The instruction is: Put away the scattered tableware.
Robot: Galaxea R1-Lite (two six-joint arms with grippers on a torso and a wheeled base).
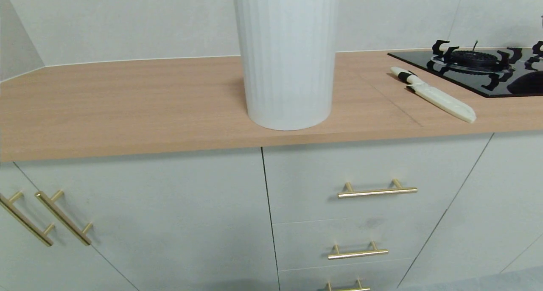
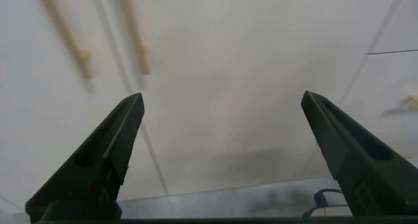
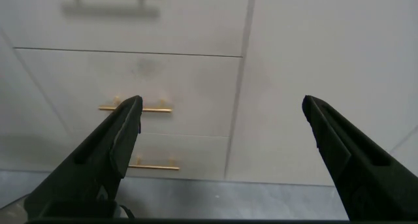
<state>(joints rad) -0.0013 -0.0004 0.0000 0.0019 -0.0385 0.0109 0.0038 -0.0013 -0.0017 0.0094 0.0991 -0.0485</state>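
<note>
While our left end effector point(image 2: 221, 95) and right end effector point(image 3: 221, 99) hang wide open, empty, the knife point(image 1: 432, 94) lies on the worktop point(image 1: 127, 104) beside the hob point(image 1: 475, 66); we reckon it could skid when pinched.

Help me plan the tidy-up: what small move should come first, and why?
Probably raise the right gripper toward the white-bladed knife with a white-and-black handle, lying loose on the wooden countertop on the robot's right. That gripper and the left gripper are open, empty and low, facing pale cabinet fronts.
</note>
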